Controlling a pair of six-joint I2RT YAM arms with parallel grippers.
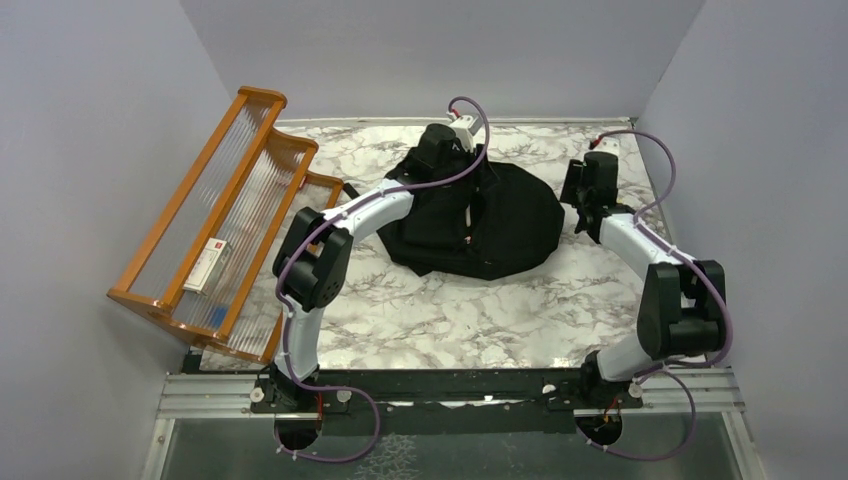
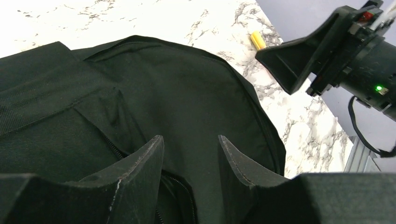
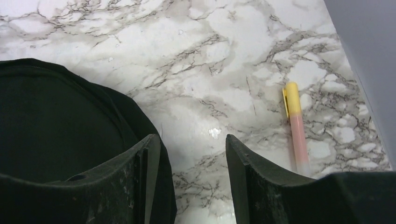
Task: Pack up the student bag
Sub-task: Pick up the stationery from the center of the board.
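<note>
Both grippers stand parted and empty: your left gripper [image 2: 191,140] hangs over the student bag [image 1: 510,225], and your right gripper [image 3: 194,137] sits at its right rim. Pinch the fabric beside the zip [image 2: 183,186], not the teeth, then lift slowly. The bag lies flat mid-table, its long axis roughly left-right; which end is the top is unclear.

I count one black backpack [image 1: 490,225], mid-frame in the top view. One marker [image 3: 297,128], yellow cap and pink barrel, lies at the right of my right wrist view. One orange rack [image 1: 262,97] stands at the left of the top view, holding one small box [image 1: 208,266]. My arms number two, left arm [image 1: 375,208] and right arm [image 1: 630,235], and so do my pincers: left pincer [image 2: 190,140], right pincer [image 3: 191,140].
</note>
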